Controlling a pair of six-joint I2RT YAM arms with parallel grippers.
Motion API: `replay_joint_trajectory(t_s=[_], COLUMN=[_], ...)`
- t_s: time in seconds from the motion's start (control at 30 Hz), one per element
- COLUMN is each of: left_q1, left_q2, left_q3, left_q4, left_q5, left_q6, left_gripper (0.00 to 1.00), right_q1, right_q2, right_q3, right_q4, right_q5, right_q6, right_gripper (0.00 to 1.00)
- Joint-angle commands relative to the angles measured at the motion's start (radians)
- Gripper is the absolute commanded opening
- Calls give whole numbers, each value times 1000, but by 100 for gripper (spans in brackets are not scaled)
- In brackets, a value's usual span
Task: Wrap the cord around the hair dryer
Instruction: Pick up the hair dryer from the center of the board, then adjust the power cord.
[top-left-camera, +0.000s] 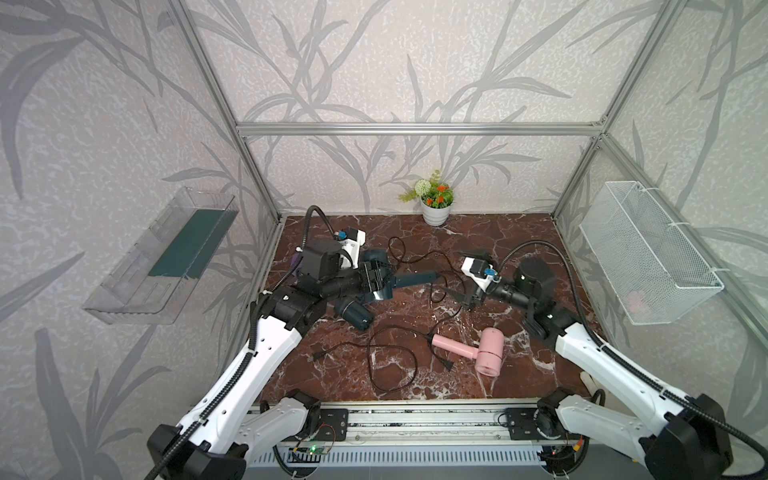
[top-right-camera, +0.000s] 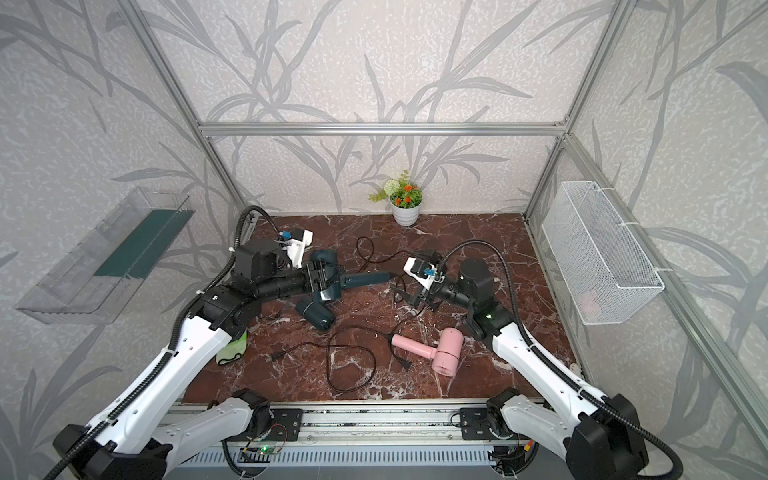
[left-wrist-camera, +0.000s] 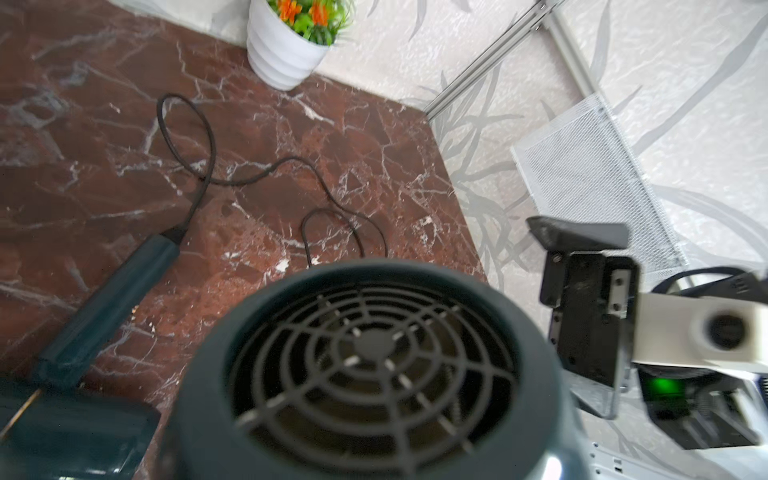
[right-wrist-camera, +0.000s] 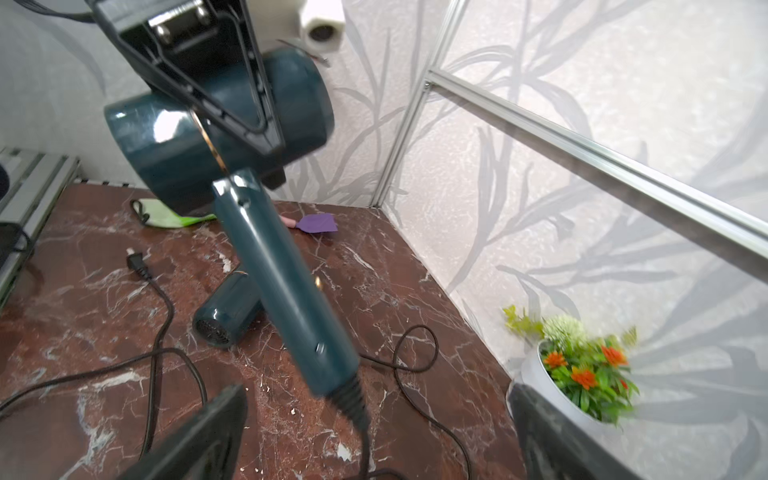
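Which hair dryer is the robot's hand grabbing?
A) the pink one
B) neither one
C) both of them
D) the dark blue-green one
D: the left gripper is clamped around the body of the dark blue-green hair dryer, while the pink hair dryer lies on the table with no gripper on it.

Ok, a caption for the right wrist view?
Left pincer clamps the dark teal hair dryer, its black cord trailing over the red marble tabletop; right pincer open.
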Motion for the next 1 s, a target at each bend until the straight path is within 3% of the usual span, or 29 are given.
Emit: replay_joint_trajectory(t_s=[0.0,0.17,0.4,0.57,0.77,0.97], left_q1=[32,68,86,87,89,92], left_q2=[5,92,223,297,342,395], left_q3=[105,298,665,901,1048,1176], left_q4=[144,182,79,-33,-96,-149], left_q5=[39,88,119,124,108,76], left_q6=[-63,-127,-139,-126,-119,-95], left_gripper=[0,0,0,0,0,0], right_q1=[-39,-48,-91,-121,-120,-109], right_q2=[-7,128,423,530,618,558], right_q3=[-162,-310,-284,-174,-75,-180], right_q4=[294,655,1037,1031,1004,986], right_q5=[-25,83,124,92,6,6], right_q6=[221,278,281,262,337,407], right_gripper=[99,100,99,98,97,97])
